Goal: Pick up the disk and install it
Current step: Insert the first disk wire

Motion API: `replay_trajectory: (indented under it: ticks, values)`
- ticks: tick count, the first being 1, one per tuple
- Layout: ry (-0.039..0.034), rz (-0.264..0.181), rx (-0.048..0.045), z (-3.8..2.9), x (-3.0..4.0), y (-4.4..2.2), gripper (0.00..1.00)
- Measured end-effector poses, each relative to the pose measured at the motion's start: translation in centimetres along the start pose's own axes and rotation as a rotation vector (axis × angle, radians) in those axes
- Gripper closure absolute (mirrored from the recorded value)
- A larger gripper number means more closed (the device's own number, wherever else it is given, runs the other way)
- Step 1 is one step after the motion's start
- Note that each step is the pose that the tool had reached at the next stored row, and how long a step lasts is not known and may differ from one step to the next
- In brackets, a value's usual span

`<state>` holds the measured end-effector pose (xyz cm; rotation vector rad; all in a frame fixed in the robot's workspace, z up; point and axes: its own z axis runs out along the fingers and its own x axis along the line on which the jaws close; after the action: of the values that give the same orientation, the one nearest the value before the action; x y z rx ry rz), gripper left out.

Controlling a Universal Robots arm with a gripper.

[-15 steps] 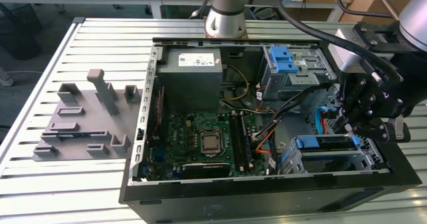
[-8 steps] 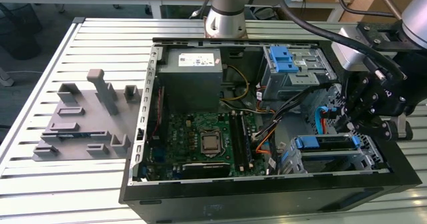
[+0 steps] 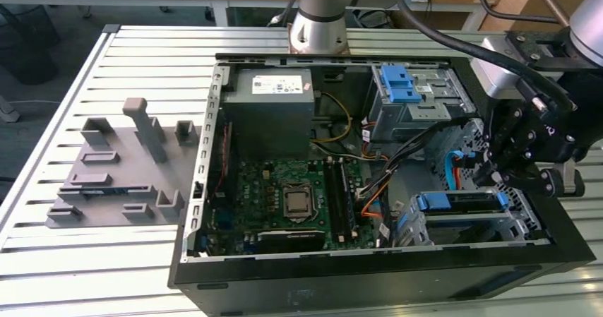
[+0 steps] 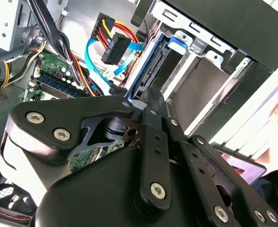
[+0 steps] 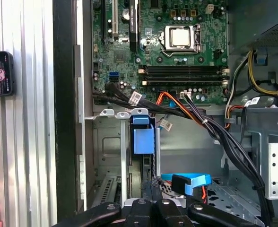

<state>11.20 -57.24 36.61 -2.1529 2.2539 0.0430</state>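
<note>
Gripper (image 3: 513, 172): over the open computer case (image 3: 282, 278), at the drive cage (image 3: 471, 222); fingers shut.
Disk (image 3: 459, 202): seated in that cage, blue bracket showing, just below the gripper.

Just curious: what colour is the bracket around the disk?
Blue, clearest on the disk in the first wrist view.

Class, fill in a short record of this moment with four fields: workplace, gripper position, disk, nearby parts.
workplace: open computer case on a slatted table
gripper position: gripper at the drive cage, on the exterior view's right
disk: disk sits edge-on in the cage, blue bracket outward
nearby parts: motherboard, power supply, grey fixture
</note>
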Motion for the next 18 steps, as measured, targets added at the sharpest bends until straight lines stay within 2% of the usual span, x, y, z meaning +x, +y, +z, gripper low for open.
replay_trajectory:
  ticks: [18]
  values:
    - [0.0001,0.000,0.0000,0.02,-0.77,-0.32,0.89]
